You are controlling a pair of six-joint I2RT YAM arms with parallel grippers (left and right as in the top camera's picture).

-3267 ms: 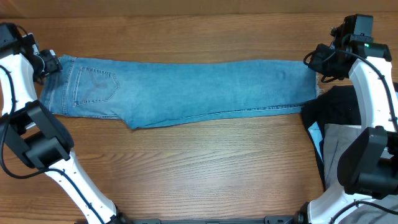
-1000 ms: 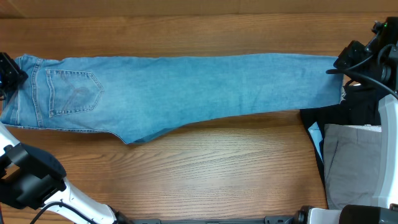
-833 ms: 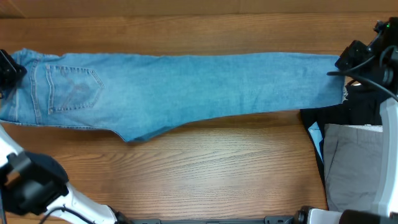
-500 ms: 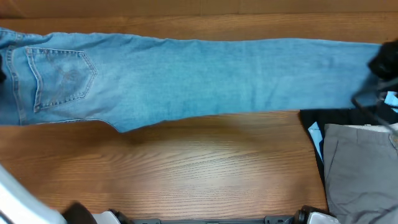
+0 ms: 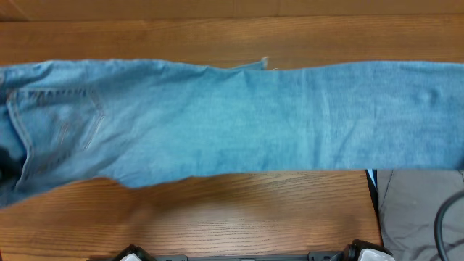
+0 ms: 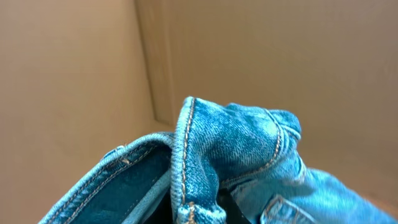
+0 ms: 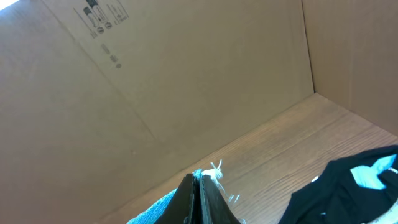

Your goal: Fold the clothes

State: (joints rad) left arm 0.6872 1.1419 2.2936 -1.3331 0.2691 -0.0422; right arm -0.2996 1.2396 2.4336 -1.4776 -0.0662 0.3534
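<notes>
Change: the jeans (image 5: 232,119) now span the overhead view from left edge to right edge. They look bigger than moments ago, and both arms are gone from that view.
Meaning for task: I judge the jeans are lifted and pulled taut lengthwise, being straightened before any fold; no fold is made yet.
Jeans, location: held in the air above the surface (image 5: 239,217), with the waist and pocket at the left edge and the legs towards the right edge.
Left end effector (image 6: 196,208): almost hidden under the bunched waistband; judged clamped on it.
Right end effector (image 7: 200,190): fingers pressed together on the frayed hem.
Containers: none seen; only a cardboard wall (image 7: 155,74) beyond the surface.
Other items: grey garment (image 5: 417,210) at the near right corner; black garment (image 7: 348,180) beside it; cable (image 5: 442,225).
</notes>
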